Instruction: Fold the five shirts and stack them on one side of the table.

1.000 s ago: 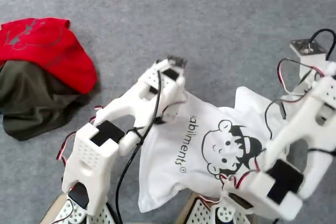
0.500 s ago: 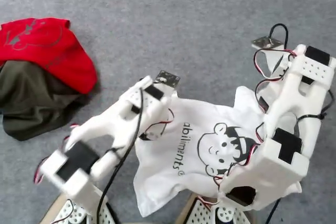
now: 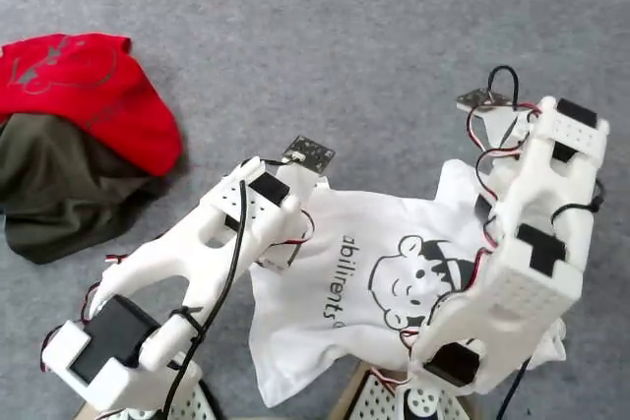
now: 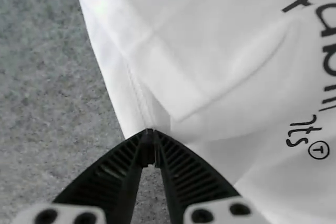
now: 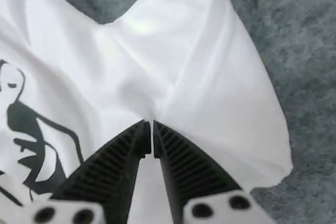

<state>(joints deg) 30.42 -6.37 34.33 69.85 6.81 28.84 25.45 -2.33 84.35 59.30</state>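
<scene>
Working from the near edge, I see the white shirt (image 3: pixel 394 282) lying print-up on the grey table (image 3: pixel 345 36), with both arms covering parts of it. Left gripper (image 4: pixel 148 141) is pinched closed on its left edge. Right gripper (image 5: pixel 147 129) is clamped on a fold at its right side. Far left, a red shirt (image 3: pixel 89 86) lies atop a dark shirt (image 3: pixel 49 194).

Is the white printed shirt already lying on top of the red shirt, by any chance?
No, the white printed shirt lies apart from the red shirt, with bare grey tabletop between them.
</scene>
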